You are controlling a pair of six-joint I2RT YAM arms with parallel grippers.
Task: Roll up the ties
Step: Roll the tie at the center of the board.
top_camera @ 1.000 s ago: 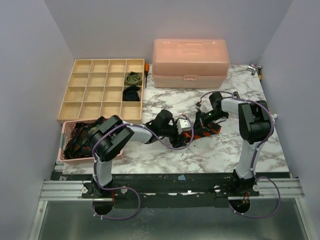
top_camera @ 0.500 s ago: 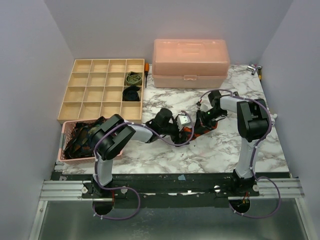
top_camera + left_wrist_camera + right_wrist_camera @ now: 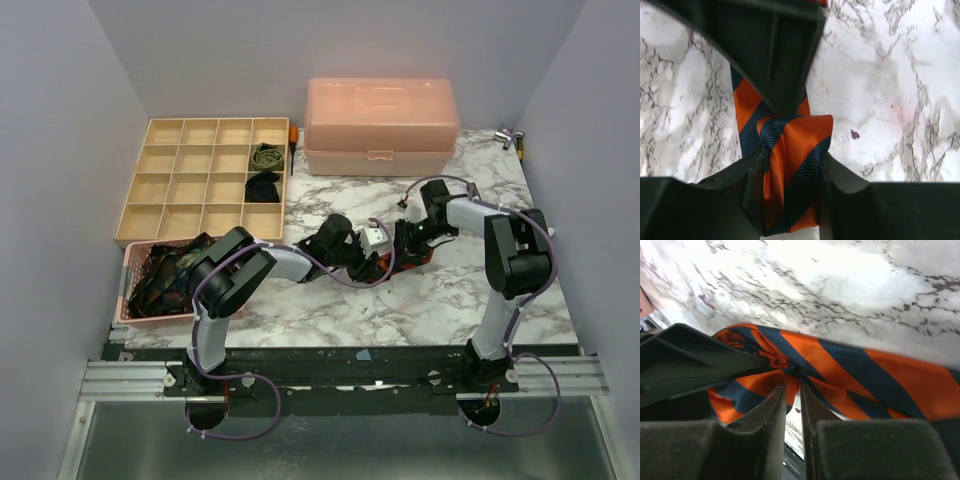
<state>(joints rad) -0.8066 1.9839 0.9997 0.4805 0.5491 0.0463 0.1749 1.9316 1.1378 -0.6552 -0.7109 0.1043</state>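
At the near left of the white, grey-veined marble tabletop (image 3: 440, 300), a pink slotted plastic basket (image 3: 127, 300) holds a heap of dark patterned ties (image 3: 160, 275). Mid-table lies the finely ribbed orange-and-navy diagonal-striped tie (image 3: 747, 102). The left gripper (image 3: 792, 162) pinches its folded-over end, and the right gripper (image 3: 792, 390) nips bunched cloth. Beyond stand a wooden grid tray (image 3: 185, 190) and a translucent pink lidded box (image 3: 380, 125).
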